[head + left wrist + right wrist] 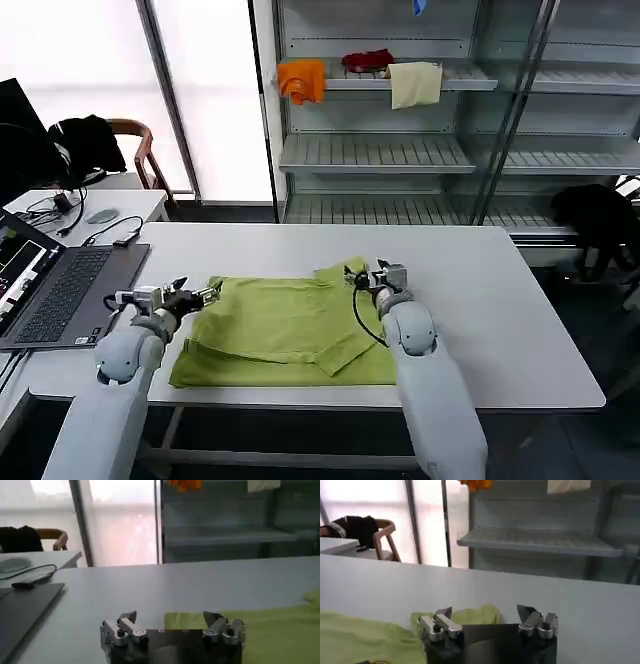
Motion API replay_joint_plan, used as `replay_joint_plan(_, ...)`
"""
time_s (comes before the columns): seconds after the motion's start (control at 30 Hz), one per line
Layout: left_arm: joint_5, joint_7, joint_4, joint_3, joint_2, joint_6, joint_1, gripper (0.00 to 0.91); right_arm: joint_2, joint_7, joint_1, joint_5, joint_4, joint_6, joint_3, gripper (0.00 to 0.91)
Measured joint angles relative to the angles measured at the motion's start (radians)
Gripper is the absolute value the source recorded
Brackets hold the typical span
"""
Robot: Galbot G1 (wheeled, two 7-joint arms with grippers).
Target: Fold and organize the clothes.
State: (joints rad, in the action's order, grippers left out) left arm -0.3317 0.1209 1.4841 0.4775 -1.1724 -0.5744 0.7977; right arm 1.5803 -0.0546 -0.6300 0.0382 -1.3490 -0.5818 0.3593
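The T-shirt (285, 335) is lying partly folded on the white table (500, 300), toward the near edge and a little left of the middle, with one flap turned over its right half and a sleeve corner poking out at the far right. The left gripper (208, 294) is hovering at the shirt's far left corner — in the left wrist view its jaws are standing spread, with nothing between them, and the green cloth (280, 630) is lying just beyond the fingertips (129, 616). The right gripper (368, 277) is sitting at the far right corner of the shirt, over that sleeve corner; its jaws are also spread wide (the right wrist view is showing the green edge (470, 615) in the gap, not pinched). Whether either gripper is touching the fabric, I cannot tell.

A laptop (60, 290) is lying open at the table's left end, near the left arm. Behind the table a shelf rack (400, 150) is holding an orange cloth (302, 80), a red one (368, 60) and a cream one (415, 84) — all on the upper shelf, well apart from the shirt.
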Motion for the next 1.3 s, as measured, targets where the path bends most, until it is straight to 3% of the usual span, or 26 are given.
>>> replay_joint_plan(0.37, 0.016, 0.005, -0.080, -0.026, -0.019, -0.002, -0.051, 0.887, 0.012, 0.006, 0.045, -0.008, 0.098, 0.001, 0.006, 0.907)
replay_joint_plan(0.4, 0.018, 0.004, -0.087, -0.026, -0.020, -0.002, -0.056, 0.675, 0.013, 0.006, 0.048, -0.009, 0.103, 0.002, 0.006, 0.856)
replay_joint_plan(0.43, 0.018, 0.004, -0.093, -0.026, -0.022, -0.002, -0.060, 0.564, 0.015, 0.006, 0.051, -0.010, 0.110, 0.002, 0.006, 0.806)
replay_joint_plan(0.47, 0.018, 0.005, -0.100, -0.026, -0.023, -0.002, -0.064, 0.252, 0.017, 0.006, 0.054, -0.012, 0.117, 0.002, 0.006, 0.756)
replay_joint_plan(0.5, 0.019, 0.005, -0.107, -0.026, -0.024, -0.002, -0.068, 0.151, 0.018, 0.006, 0.056, -0.013, 0.122, 0.002, 0.006, 0.554)
replay_joint_plan(0.53, 0.019, 0.006, -0.115, -0.026, -0.024, -0.002, -0.072, 0.020, 0.020, 0.005, 0.057, -0.015, 0.127, 0.003, 0.006, 0.161)
replay_joint_plan(0.6, 0.020, 0.009, -0.129, -0.025, -0.025, -0.002, -0.075, 0.010, 0.020, 0.003, 0.059, -0.020, 0.136, 0.005, 0.004, 0.000)
replay_joint_plan(1.3, 0.046, 0.053, -0.115, -0.027, -0.031, 0.023, -0.043, 0.000, 0.029, -0.016, 0.030, -0.032, 0.112, 0.007, -0.005, 0.000)
